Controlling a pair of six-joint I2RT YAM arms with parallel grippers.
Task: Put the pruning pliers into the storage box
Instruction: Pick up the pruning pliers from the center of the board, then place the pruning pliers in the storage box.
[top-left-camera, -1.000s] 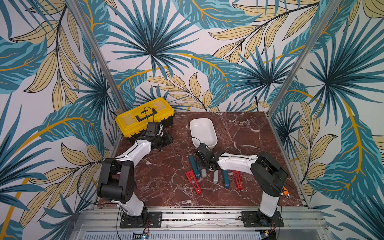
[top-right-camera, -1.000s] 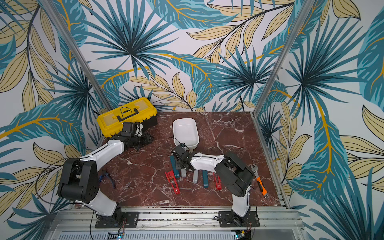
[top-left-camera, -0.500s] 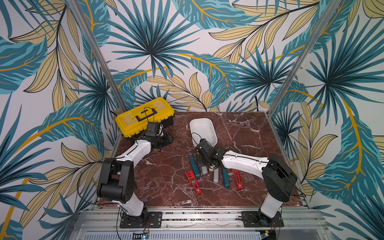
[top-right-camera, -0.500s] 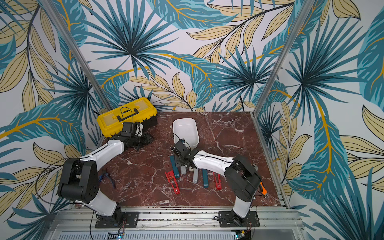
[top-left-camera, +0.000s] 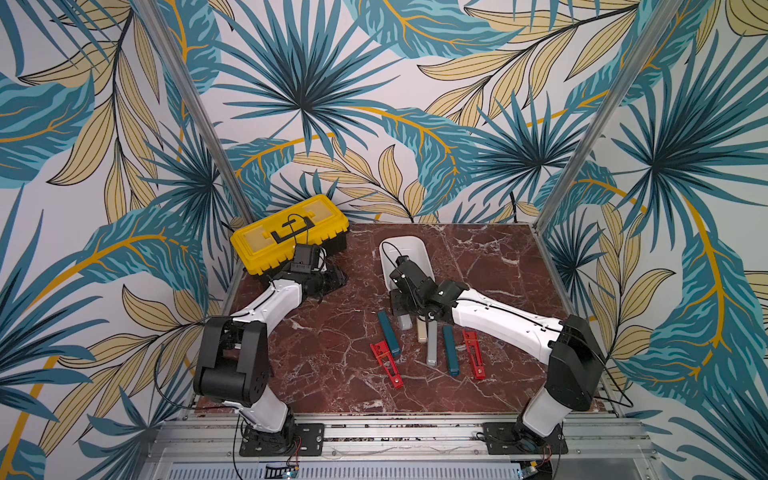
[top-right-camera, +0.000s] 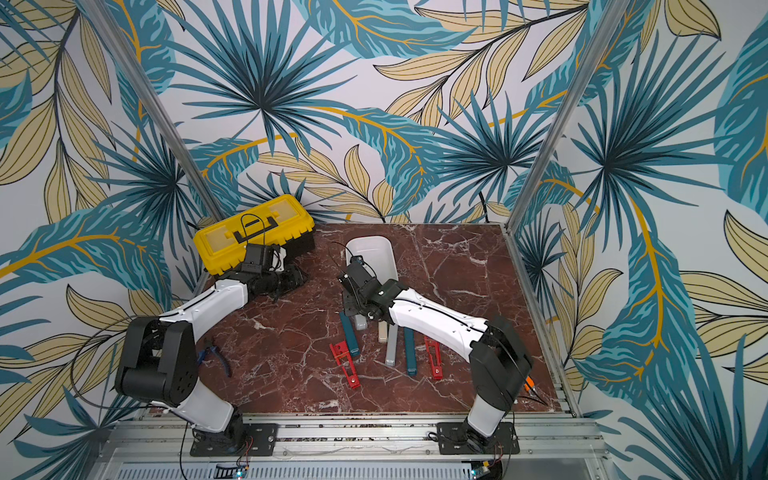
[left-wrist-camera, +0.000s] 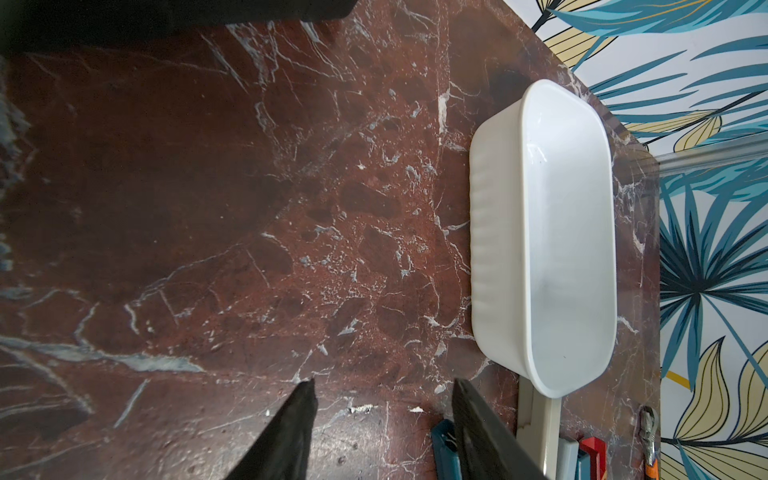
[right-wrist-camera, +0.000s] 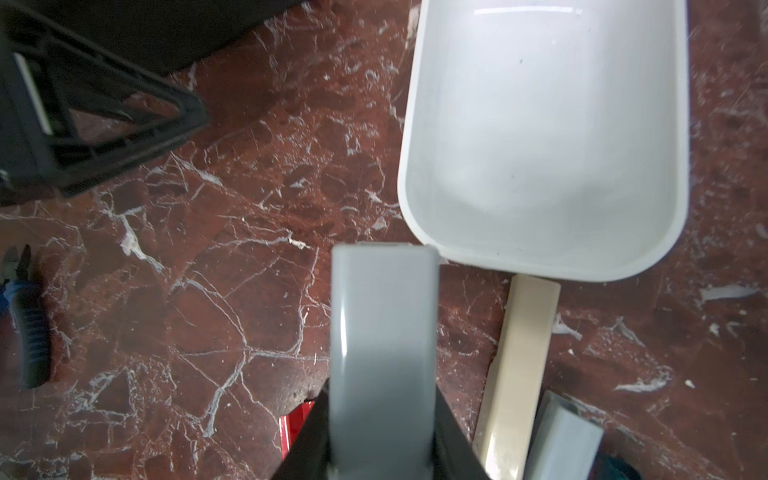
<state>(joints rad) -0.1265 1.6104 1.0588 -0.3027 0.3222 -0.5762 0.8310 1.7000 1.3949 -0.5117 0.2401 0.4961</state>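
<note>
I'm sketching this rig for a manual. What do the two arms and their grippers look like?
The left arm and right arm match: glossy white tapered links between bulky black joint housings, on black base plates. A thin black cable runs along each white link and loops at the wrist. The left gripper and right gripper are black; the left one's fingers are open triangular frames.

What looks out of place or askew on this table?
Mostly tidy. The left red bar slants while the other bars lie nearly parallel. Blue cutters lie apart from everything, near the left arm's base.
</note>
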